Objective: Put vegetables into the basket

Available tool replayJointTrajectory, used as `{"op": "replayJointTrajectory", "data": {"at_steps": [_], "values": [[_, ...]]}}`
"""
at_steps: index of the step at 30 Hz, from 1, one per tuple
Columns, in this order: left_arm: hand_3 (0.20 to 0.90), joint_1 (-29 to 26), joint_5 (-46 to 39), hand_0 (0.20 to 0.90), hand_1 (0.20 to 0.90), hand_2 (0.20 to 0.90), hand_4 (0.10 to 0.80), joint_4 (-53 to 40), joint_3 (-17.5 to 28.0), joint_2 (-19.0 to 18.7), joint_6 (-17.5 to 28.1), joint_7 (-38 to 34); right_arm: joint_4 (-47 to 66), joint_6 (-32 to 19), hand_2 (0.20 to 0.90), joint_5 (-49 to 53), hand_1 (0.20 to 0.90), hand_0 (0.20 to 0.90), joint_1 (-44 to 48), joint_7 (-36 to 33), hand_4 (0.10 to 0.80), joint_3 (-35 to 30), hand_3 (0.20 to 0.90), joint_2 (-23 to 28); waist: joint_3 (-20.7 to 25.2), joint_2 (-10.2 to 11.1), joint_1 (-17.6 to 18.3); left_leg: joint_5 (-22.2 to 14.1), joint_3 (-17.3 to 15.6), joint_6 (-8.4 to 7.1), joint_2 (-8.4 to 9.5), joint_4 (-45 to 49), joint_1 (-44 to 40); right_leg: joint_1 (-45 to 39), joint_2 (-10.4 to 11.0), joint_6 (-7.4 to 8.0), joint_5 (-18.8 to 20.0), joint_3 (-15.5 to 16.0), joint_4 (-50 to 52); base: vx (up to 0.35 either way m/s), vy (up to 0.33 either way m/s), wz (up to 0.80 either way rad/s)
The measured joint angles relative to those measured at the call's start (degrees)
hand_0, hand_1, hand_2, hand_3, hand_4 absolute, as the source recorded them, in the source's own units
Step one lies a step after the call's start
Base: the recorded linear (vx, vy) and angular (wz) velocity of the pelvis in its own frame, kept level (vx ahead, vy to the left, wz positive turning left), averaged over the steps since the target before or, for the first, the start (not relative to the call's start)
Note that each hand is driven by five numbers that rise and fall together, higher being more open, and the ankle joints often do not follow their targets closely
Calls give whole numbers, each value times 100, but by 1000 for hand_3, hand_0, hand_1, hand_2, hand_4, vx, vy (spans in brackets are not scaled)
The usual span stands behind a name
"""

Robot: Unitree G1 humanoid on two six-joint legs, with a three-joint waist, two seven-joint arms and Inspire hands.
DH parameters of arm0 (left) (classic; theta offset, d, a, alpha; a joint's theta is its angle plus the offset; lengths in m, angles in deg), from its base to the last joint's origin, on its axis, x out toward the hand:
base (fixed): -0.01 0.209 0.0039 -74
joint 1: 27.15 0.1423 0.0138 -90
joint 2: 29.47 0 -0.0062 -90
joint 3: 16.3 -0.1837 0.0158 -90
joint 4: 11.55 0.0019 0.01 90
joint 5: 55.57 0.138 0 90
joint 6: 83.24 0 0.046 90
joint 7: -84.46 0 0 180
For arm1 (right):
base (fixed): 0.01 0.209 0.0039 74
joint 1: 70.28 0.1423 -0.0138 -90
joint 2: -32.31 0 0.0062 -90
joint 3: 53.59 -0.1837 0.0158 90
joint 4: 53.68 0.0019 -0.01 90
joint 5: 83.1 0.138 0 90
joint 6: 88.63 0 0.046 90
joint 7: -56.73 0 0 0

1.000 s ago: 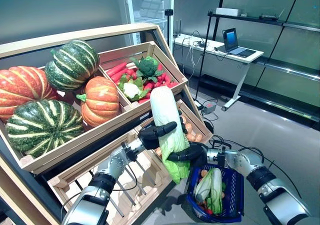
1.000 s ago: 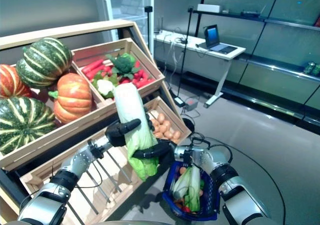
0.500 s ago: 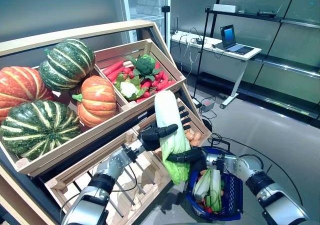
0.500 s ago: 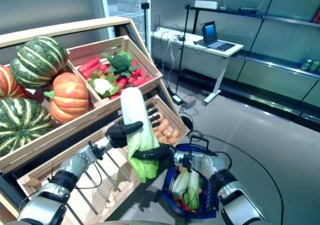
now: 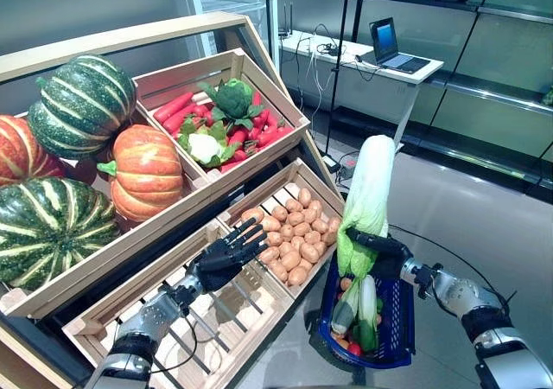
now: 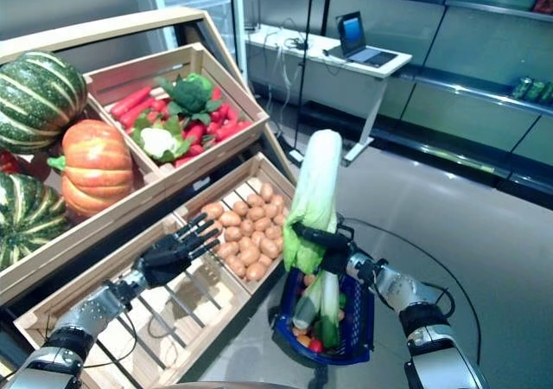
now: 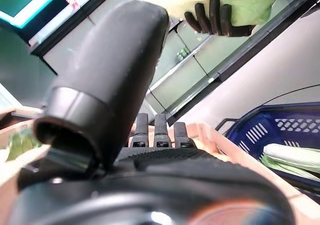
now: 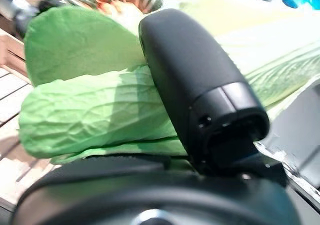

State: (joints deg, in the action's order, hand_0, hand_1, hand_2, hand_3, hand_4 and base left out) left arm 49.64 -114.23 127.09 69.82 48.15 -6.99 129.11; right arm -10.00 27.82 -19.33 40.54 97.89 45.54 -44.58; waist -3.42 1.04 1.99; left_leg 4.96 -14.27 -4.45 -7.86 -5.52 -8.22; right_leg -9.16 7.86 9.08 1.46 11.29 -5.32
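I have the napa cabbage (image 5: pixel 366 194) gripped in my right hand (image 5: pixel 386 249), fingers wrapped round its leafy green end, so the pale stalk end stands up almost straight above the blue basket (image 5: pixel 399 341). The leafy end hangs just over the basket's rim, not yet inside it. My left hand (image 5: pixel 223 258) is off the cabbage, fingers spread and relaxed, hovering on the far side from the basket, over the slatted crate (image 5: pixel 216 320) that sits just beside the crate of potatoes (image 5: pixel 290 238).

Inside the basket I can already see some long pale-and-green vegetables (image 5: pixel 360 302) lying lengthwise, with small red and orange bits beneath them near the bottom, so I judge the task well under way. What's left for this item, as I read it, is lowering the cabbage in and letting go; it is tall, so it will likely need laying over onto the others.

Further from the basket, the upper crates hold red carrots with broccoli and cauliflower (image 5: pixel 226 128), and beyond those the pumpkins (image 5: pixel 145 171), all untouched
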Motion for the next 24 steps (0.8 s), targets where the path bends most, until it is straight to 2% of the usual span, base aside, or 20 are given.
{"op": "replayJointTrajectory", "data": {"at_steps": [3, 8, 11, 13, 16, 18, 20, 22, 23, 24], "values": [[900, 1, 0, 900, 900, 900, 800, 3, 4, 0, 1, -1, -126, -10, 300, 0, 300, 300, -92, -41, 400, -5, 300, 0, -4, -1, 0, -2, -1, -1, 0, -2, -1, 0, 3, 1, -1, 2, -1, 0, 0, 0], [900, 15, 0, 900, 900, 900, 800, 1, 3, 14, 66, -4, -377, -119, 300, -17, 300, 300, -290, -487, 400, -133, 300, -26, -42, 5, -4, -3, -4, -1, -1, -1, -5, -4, 4, 1, -1, 3, -1, 56, -23, 0], [900, 90, -9, 900, 900, 900, 800, -78, -7, 67, 515, -317, -677, -523, 300, -43, 300, 300, -330, -1195, 400, -251, 300, -66, -134, 5, -34, -6, -9, -3, 1, -2, -38, -33, 4, 1, -1, 5, 2, -18, -37, -1], [900, 146, -19, 900, 900, 900, 800, -345, -11, 188, 1107, -821, -887, -1081, 300, -45, 300, 300, -333, -2042, 400, -564, 300, -184, -382, -5, -117, 8, -15, -12, 0, 40, -21, 29, 2, -7, 7, -1, 54, -180, -33, -3], [900, 135, -68, 900, 900, 900, 800, -435, -37, 373, 1462, -1129, -1043, -1481, 300, -45, 300, 300, -301, -2713, 400, -701, 300, -232, -576, -30, -200, 62, 14, 2, 5, 160, 296, 330, -12, -38, 62, 3, 153, -602, -66, -3], [900, -238, -293, 900, 900, 900, 800, -766, -167, 395, 1842, -1289, -1435, -1835, 300, -51, 300, 300, 414, -3188, 400, -705, 300, -208, -1202, -47, -324, 1, 118, 1, -76, 902, 1211, 1268, 94, -155, -11, 199, 906, -417, -17, -9], [900, -678, -295, 900, 900, 900, 800, -845, -341, 437, 1856, -1372, -1615, -1942, 300, -52, 300, 300, 946, -3553, 400, -707, 300, -87, -1700, -163, -331, -95, 234, 85, -108, 1309, 1729, 1769, 162, -215, -66, 229, 1395, -269, -2, 11], [900, -889, -299, 900, 900, 900, 800, -1143, -450, 429, 1867, -1519, -1678, -1962, 300, -57, 300, 300, 1376, -3757, 400, -710, 300, -27, -2190, -169, -364, -346, 282, 148, -94, 1984, 2165, 2268, 379, -253, -378, 311, 2233, -183, 14, 8], [900, -939, -300, 900, 900, 900, 800, -1335, -484, 433, 1868, -1542, -1679, -1971, 300, -57, 300, 300, 1512, -3811, 400, -736, 300, 8, -2445, -178, -377, -596, 308, 165, -96, 2433, 2385, 2494, 549, -292, -639, 327, 2742, -167, 29, 17], [900, -934, -307, 900, 900, 900, 800, -1412, -520, 435, 1867, -1545, -1683, -1972, 300, -61, 300, 300, 1527, -3836, 400, -808, 300, 10, -2462, -182, -408, -751, 323, 210, -99, 2792, 2669, 2770, 676, -295, -809, 328, 3151, -213, 36, 20]]}}
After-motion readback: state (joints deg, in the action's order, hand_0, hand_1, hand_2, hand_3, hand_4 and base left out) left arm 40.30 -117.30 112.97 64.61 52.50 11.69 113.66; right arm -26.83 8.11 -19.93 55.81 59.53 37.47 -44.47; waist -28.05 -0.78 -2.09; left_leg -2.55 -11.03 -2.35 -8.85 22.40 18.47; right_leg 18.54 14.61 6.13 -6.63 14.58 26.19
